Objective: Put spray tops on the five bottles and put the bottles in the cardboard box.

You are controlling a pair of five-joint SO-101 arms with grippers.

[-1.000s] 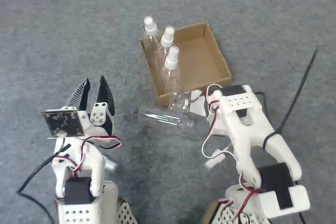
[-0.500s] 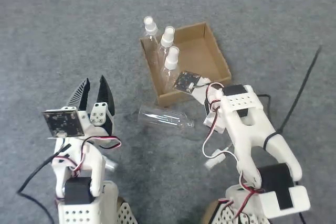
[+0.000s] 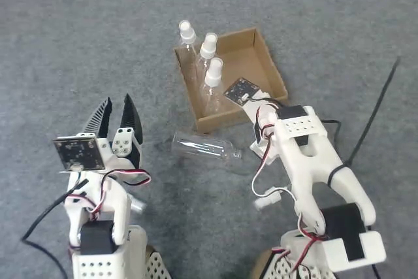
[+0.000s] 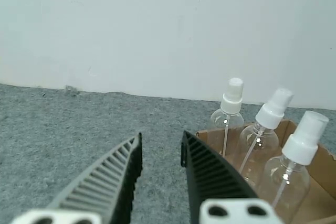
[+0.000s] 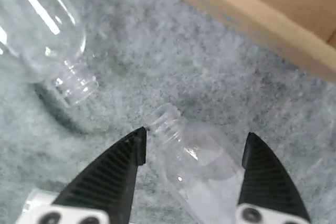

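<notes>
Well to the left of the cardboard box point(image 3: 251, 73) and nearer the robot's side, the left gripper point(image 3: 117, 98) is raised over the grey carpet point(image 3: 65, 44), its claw parted by a narrow gap and holding nothing. Three bottles with white spray tops point(image 3: 208, 45) stand in a row along the box's left wall. Just outside the box's near wall, an uncapped bottle point(image 3: 206, 147) lies on its side on the carpet. Near the right end of that wall, the right gripper point(image 5: 195, 135) points down with its claw partly open, and a second uncapped bottle point(image 5: 194, 166) lies between the fingers, its neck beside one fingertip.
</notes>
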